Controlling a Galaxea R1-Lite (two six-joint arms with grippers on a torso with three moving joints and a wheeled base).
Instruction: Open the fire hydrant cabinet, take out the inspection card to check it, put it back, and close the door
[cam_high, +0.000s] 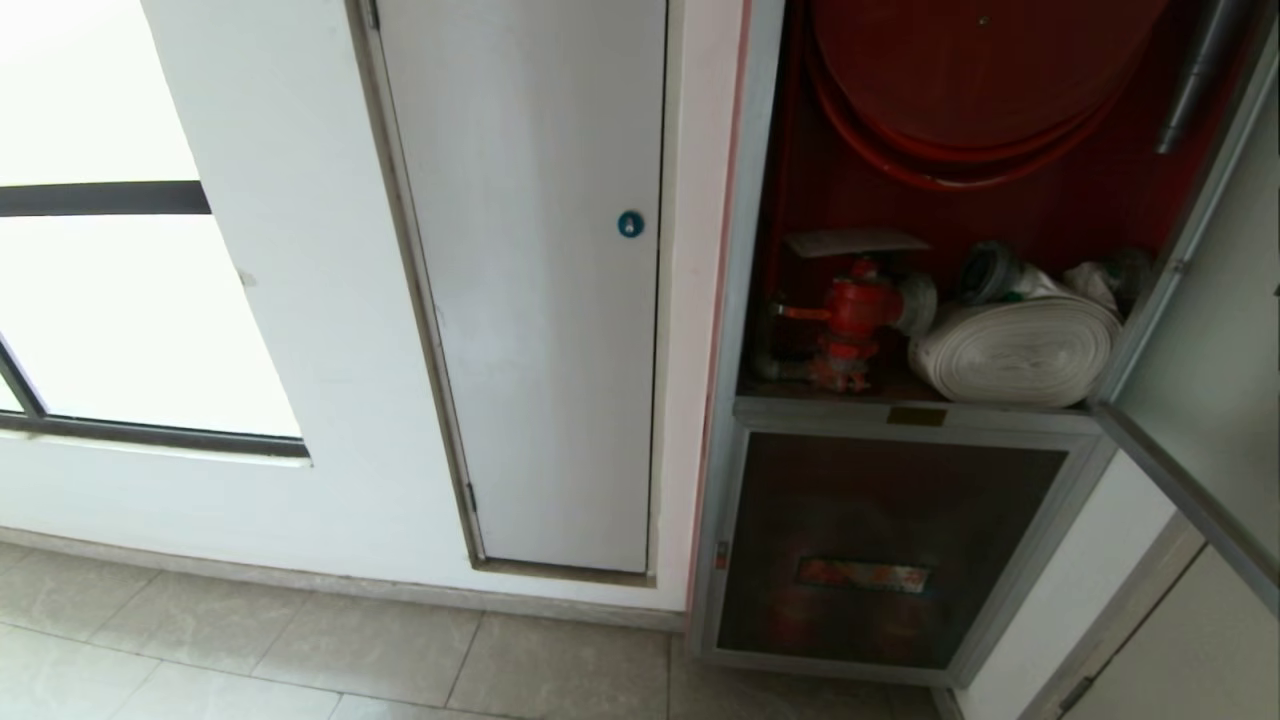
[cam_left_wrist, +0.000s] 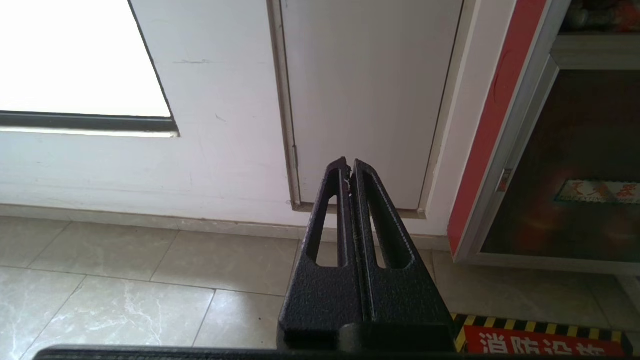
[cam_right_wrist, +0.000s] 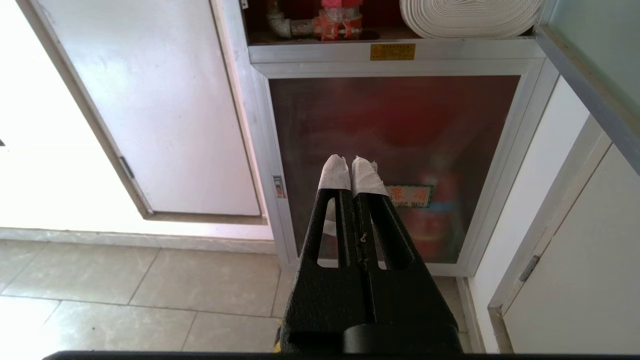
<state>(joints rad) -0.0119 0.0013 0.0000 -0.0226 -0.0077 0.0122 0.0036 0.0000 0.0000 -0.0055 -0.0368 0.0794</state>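
The fire hydrant cabinet (cam_high: 735, 300) stands open, showing its red inside, a red valve (cam_high: 850, 315) and a white rolled hose (cam_high: 1020, 345). A pale flat sheet (cam_high: 855, 242), apparently the inspection card, lies on top of the valve. The door (cam_high: 1200, 400) is swung out to the right; its silver edge (cam_right_wrist: 585, 85) shows in the right wrist view. Neither arm is in the head view. My left gripper (cam_left_wrist: 349, 162) is shut and empty, well above the floor and facing the white wall. My right gripper (cam_right_wrist: 350, 159), with white-taped tips, is shut and empty, facing the cabinet's lower panel (cam_right_wrist: 395, 165).
A shorter dark glass panel with a red label (cam_high: 880, 550) closes the cabinet's lower part. A plain white door (cam_high: 540, 300) with a round blue lock (cam_high: 630, 224) is to the left, then a bright window (cam_high: 120, 300). A red floor sign with a hazard-striped border (cam_left_wrist: 545, 335) lies on the tiles.
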